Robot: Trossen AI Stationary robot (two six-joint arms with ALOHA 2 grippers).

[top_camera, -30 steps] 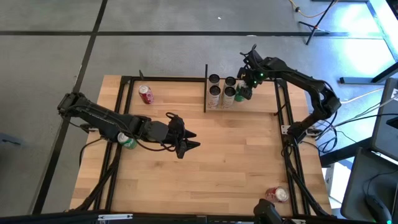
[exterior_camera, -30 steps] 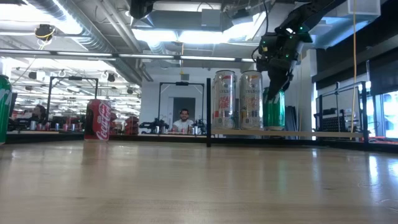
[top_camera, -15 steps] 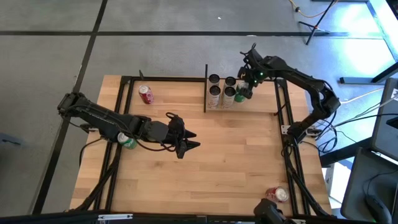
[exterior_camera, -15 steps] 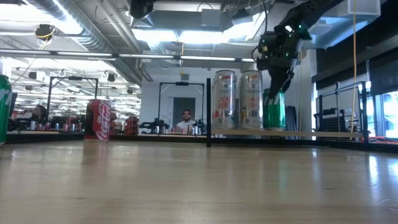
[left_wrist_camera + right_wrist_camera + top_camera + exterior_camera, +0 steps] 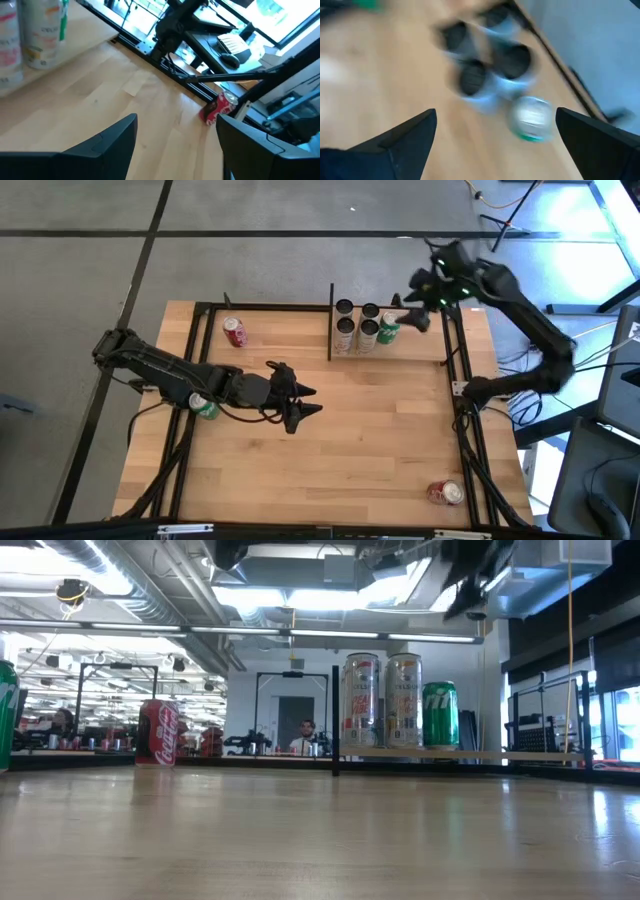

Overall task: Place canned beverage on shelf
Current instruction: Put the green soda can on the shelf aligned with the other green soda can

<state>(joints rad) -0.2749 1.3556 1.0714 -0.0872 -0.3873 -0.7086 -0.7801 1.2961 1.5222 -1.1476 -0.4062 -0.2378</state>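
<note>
Here the counter (image 5: 340,440) is seen carrying the shelf (image 5: 420,352) at its far right corner, where the green can (image 5: 389,328) is stood upright beside four tall cans (image 5: 357,326). The right gripper (image 5: 412,315), jaws spread and empty, is best lifted straight clear. The left gripper (image 5: 303,404), jaws parted and empty, is held mid-counter.

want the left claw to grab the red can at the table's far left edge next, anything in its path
Nothing visible: only bare wooden tabletop lies between the open left claw and the upright red can.
</note>
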